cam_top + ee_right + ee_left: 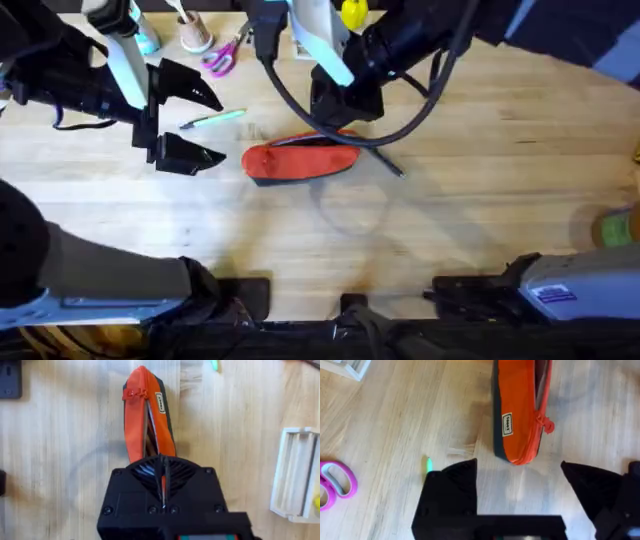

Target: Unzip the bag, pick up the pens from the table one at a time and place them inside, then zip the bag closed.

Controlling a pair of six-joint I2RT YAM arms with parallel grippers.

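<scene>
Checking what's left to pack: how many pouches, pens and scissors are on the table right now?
Pouch: 1
Pens: 2 (green pen, dark pen)
Scissors: 1
Total: 4

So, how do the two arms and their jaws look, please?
Both arms are black with white and light-blue link sections. The left gripper has broad, black, wedge-shaped fingers. The right gripper has a black housing with visible screws and ribbed inner faces. A black cable loops along the right arm. Near the right base sits a grey unit with a blue-white label.
</scene>
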